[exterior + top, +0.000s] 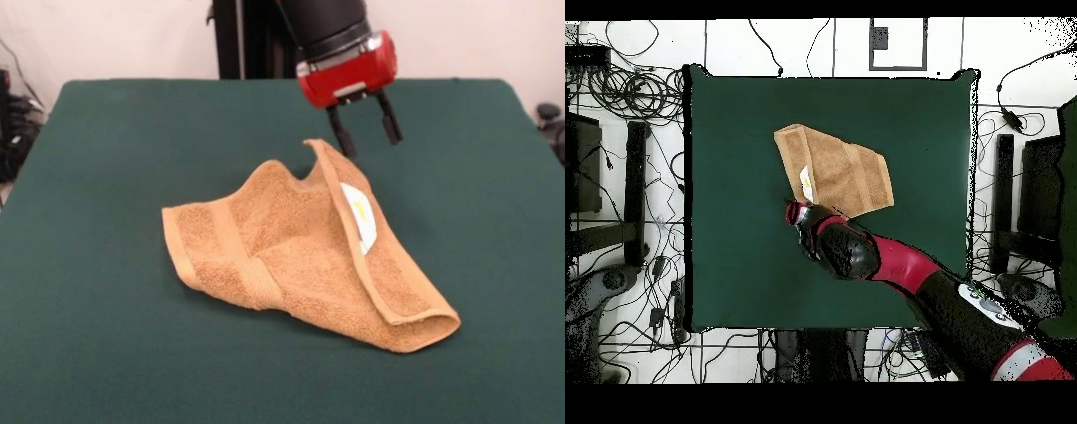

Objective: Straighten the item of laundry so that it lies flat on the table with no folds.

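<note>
Folded towel, white label unreadable

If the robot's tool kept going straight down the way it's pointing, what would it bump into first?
Probably the green table. The open tool hangs just above the towel's raised far edge, but the bare table beside that edge looks first in line. Depth is hard to judge, so it might just miss and reach the green table.

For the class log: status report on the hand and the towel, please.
Hand open, fingers just above the towel's raised far corner, holding nothing. Towel folded over, label showing, not flat. Table around it unobstructed.
</note>
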Controlling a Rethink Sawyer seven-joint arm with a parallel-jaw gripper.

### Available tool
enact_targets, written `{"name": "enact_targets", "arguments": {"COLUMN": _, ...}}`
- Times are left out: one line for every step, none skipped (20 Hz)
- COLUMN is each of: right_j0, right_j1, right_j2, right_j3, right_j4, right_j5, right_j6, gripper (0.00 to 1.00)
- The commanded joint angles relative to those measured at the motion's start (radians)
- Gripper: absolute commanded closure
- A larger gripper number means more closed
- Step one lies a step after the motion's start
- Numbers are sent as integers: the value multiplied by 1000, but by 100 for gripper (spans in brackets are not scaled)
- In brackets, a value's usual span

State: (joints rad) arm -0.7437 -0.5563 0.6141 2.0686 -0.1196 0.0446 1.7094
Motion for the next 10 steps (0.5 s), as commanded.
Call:
{"name": "enact_targets", "arguments": {"right_j0": -29, "right_j1": -22, "right_j2": -4, "right_j3": 1, "right_j4": 43, "right_j5": 167, "right_j6": 111, "gripper": 0}}
{"name": "enact_targets", "arguments": {"right_j0": -40, "right_j1": -16, "right_j2": -11, "right_j3": -17, "right_j4": 27, "right_j5": 183, "right_j6": 85, "gripper": 0}}
{"name": "enact_targets", "arguments": {"right_j0": -50, "right_j1": -12, "right_j2": -14, "right_j3": -27, "right_j4": 17, "right_j5": 194, "right_j6": 69, "gripper": 0}}
{"name": "enact_targets", "arguments": {"right_j0": -64, "right_j1": 3, "right_j2": -21, "right_j3": -52, "right_j4": -3, "right_j5": 210, "right_j6": 37, "gripper": 0}}
{"name": "enact_targets", "arguments": {"right_j0": -76, "right_j1": 12, "right_j2": -24, "right_j3": -68, "right_j4": -16, "right_j5": 220, "right_j6": 17, "gripper": 0}}
{"name": "enact_targets", "arguments": {"right_j0": -88, "right_j1": 21, "right_j2": -26, "right_j3": -83, "right_j4": -29, "right_j5": 233, "right_j6": -5, "gripper": 0}}
{"name": "enact_targets", "arguments": {"right_j0": -99, "right_j1": 30, "right_j2": -29, "right_j3": -99, "right_j4": -42, "right_j5": 246, "right_j6": -26, "gripper": 0}}
{"name": "enact_targets", "arguments": {"right_j0": -111, "right_j1": 37, "right_j2": -28, "right_j3": -106, "right_j4": -55, "right_j5": 254, "right_j6": -39, "gripper": 0}}
{"name": "enact_targets", "arguments": {"right_j0": -123, "right_j1": 45, "right_j2": -28, "right_j3": -114, "right_j4": -67, "right_j5": 261, "right_j6": -52, "gripper": 0}}
{"name": "enact_targets", "arguments": {"right_j0": -134, "right_j1": 58, "right_j2": -27, "right_j3": -121, "right_j4": -84, "right_j5": 256, "right_j6": -60, "gripper": 0}}
